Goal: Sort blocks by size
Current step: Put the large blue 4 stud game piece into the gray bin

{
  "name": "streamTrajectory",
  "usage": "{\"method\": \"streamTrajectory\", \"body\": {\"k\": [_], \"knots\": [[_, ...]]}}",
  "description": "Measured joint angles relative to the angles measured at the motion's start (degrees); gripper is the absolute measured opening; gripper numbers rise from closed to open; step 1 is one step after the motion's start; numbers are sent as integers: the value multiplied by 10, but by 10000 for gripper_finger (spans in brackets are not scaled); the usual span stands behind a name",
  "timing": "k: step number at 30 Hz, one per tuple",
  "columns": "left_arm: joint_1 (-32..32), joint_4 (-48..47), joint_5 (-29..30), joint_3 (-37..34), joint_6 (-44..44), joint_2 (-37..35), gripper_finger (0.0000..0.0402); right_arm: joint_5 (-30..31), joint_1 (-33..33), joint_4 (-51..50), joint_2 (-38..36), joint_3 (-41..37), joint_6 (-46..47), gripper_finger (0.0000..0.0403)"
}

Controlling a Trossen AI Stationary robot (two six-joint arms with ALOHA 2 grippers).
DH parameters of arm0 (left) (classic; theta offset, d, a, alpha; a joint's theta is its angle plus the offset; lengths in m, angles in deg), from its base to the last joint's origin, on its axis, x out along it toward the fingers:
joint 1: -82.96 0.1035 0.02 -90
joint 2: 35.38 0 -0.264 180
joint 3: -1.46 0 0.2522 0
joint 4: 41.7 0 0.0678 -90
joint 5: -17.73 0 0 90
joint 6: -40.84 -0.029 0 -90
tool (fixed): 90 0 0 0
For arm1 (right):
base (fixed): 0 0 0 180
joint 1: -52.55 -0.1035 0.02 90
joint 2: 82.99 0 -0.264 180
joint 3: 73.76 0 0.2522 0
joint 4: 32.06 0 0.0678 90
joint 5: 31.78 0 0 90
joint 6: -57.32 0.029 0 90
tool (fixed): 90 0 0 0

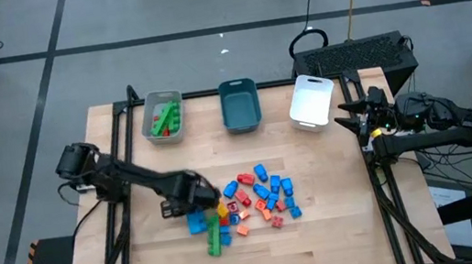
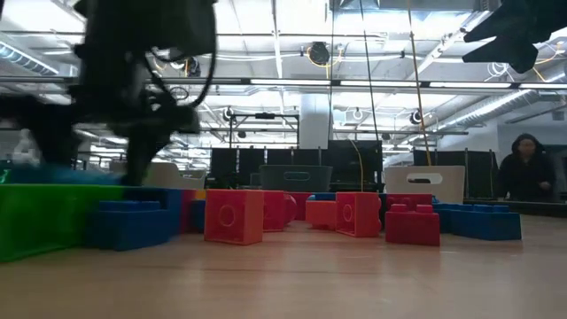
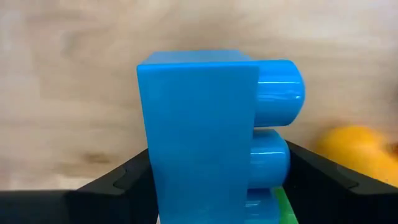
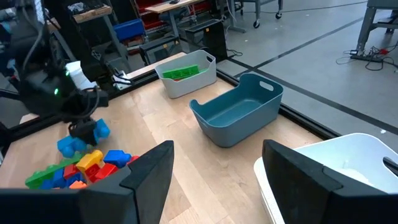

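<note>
Pile edge: left end effector (image 1: 199,209) holding blue block (image 3: 205,137); right end effector (image 4: 217,180) wide.

Two dark, jointed arms, matte black all over. Left pincer (image 1: 191,196) blocky; right pincer (image 1: 347,114) with yellow marking, black cables trailing behind.

Left wrist view. Blue block (image 3: 199,137) fills the centre, standing between the left gripper (image 3: 214,190) fingers (image 3: 118,186), one dark finger on each side. Flat smooth face toward the camera; round studs stick out sideways, two clearly seen, a third partly cut off at the frame edge. Fingers sit close against the block's sides, apparently holding it. Sliver of a green block (image 3: 283,205) just behind the studs. Blurred orange block (image 3: 357,146) farther off. Pale wooden table (image 3: 68,81) behind everything.
</note>
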Motion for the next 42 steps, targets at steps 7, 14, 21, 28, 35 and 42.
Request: {"method": "streamTrajectory", "body": {"k": [7, 14, 21, 28, 35, 42], "knots": [[125, -55, 55, 8, -139, -59, 268, 2, 0, 0, 0, 0, 3, 238], [301, -81, 107, 8, -293, -116, 268, 2, 0, 0, 0, 0, 5, 238], [464, -80, 115, 69, -462, -133, 268, 2, 0, 0, 0, 0, 12, 238], [592, -94, 122, 145, -619, -119, 268, 2, 0, 0, 0, 0, 20, 238], [654, -108, 123, 156, -755, -63, 269, 2, 0, 0, 0, 0, 20, 238], [684, -147, 124, 156, -802, -4, 274, 2, 0, 0, 0, 0, 35, 238]]}}
